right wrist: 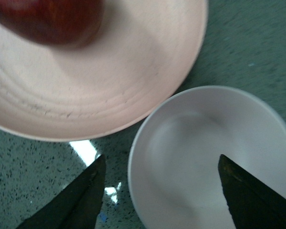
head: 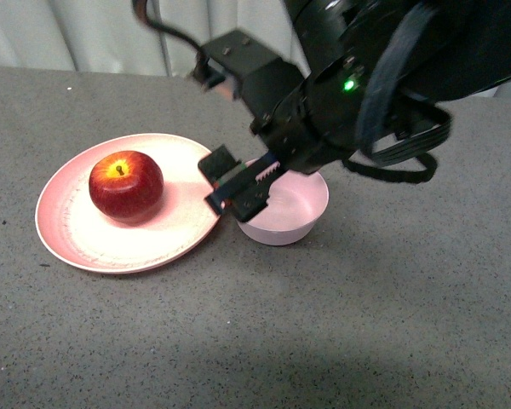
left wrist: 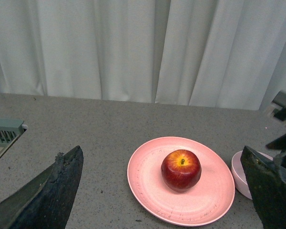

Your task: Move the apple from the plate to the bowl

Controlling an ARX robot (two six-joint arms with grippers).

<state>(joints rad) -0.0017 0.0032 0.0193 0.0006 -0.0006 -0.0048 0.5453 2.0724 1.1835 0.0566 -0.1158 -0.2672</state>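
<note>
The apple [head: 126, 183] sits stem-up near the middle of the plate [head: 77, 243], and the empty bowl [head: 305, 213] stands just right of the plate, rims nearly touching. The right gripper [head: 236, 183] hangs over the seam between plate and bowl, jaws spread and holding nothing. In its wrist view the fingers frame the bowl's left rim, and the apple shows only at the picture's edge, outside the gap. So the apple lies to the left of these jaws, across the plate, and a leftward shift looks needed before closing. Being round, it offers no long axis to favour. The left gripper [left wrist: 162, 150] also stands wide open and empty, well back from the plate, so the right arm is clearly nearer.
</note>
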